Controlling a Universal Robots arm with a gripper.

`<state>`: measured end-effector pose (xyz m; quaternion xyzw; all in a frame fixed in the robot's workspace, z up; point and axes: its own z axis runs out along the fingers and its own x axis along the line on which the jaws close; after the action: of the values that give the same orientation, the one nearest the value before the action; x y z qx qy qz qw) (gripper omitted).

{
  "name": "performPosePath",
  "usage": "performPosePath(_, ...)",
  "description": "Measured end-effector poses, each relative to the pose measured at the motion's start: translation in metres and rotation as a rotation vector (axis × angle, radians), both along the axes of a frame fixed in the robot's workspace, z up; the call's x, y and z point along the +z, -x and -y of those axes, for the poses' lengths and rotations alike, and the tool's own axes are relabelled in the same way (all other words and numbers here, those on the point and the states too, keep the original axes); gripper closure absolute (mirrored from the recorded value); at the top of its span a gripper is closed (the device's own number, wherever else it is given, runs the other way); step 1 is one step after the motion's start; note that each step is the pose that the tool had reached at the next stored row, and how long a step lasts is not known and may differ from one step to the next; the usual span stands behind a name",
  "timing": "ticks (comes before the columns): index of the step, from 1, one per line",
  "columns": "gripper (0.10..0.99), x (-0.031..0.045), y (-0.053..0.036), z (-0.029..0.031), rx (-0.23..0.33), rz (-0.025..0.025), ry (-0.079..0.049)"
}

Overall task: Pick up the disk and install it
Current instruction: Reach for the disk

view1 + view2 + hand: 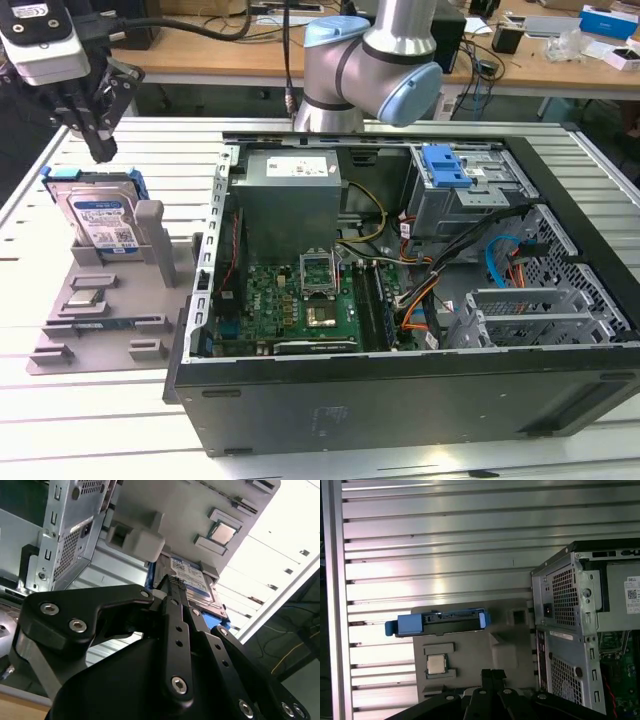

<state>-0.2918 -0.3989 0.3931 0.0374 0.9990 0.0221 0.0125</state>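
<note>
Hand (pixel 100 150) near disk (pixel 100 215), upright in holder (pixel 152 240)

I see a slatted aluminium table (pixel 110 440) under the whole work area, its ribs running side to side in the exterior view. In the first wrist view the slats catch broad, bright glare. Behind it stands a wooden bench (pixel 210 55), cluttered with black cables (pixel 190 25) and a blue box (pixel 608 20).

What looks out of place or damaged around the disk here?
Nothing stands out. The disk stands on edge in the grey holder, with the gripper hovering above it. The computer case beside it lies open.
</note>
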Motion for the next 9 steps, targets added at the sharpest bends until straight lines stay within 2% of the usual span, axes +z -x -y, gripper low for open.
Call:
performPosePath(6,0.984,-0.0001,0.0146,0.0,0.0,0.0,0.0)
performPosePath(9,0.984,-0.0001,0.0168,0.0,0.0,0.0,0.0)
